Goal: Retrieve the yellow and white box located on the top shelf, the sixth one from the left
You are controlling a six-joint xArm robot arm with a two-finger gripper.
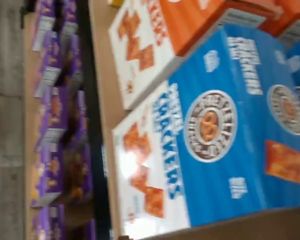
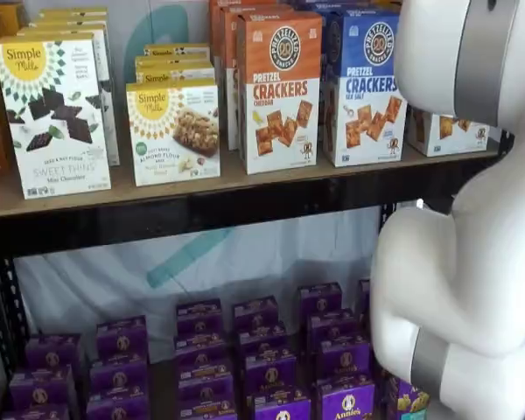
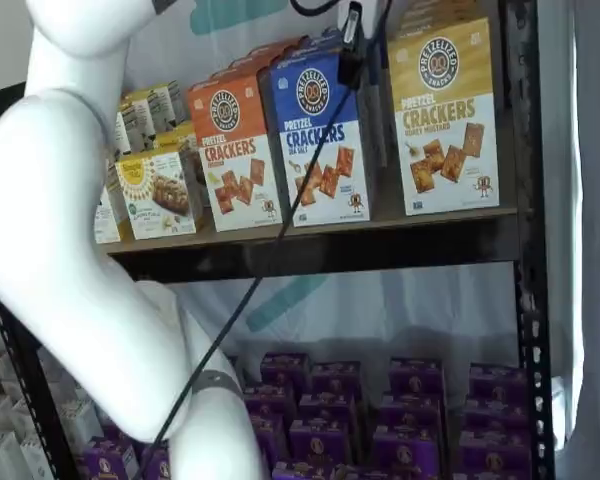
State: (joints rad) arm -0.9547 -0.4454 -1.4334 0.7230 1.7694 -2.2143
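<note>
The yellow and white box stands upright at the right end of the top shelf, next to a blue-topped Pretzel Crackers carton. In a shelf view only its white lower part with crackers shows beside the white arm. My gripper hangs from the view's upper edge as black fingers with a cable, in front of the gap between the blue carton and the yellow one. No gap between the fingers shows and no box is in them. The wrist view shows the blue carton, not the yellow box.
An orange-topped Pretzel Crackers carton and white Simple Mills boxes stand further left on the shelf. Small purple boxes fill the level below. The white arm covers the right of a shelf view. A black upright stands right of the yellow box.
</note>
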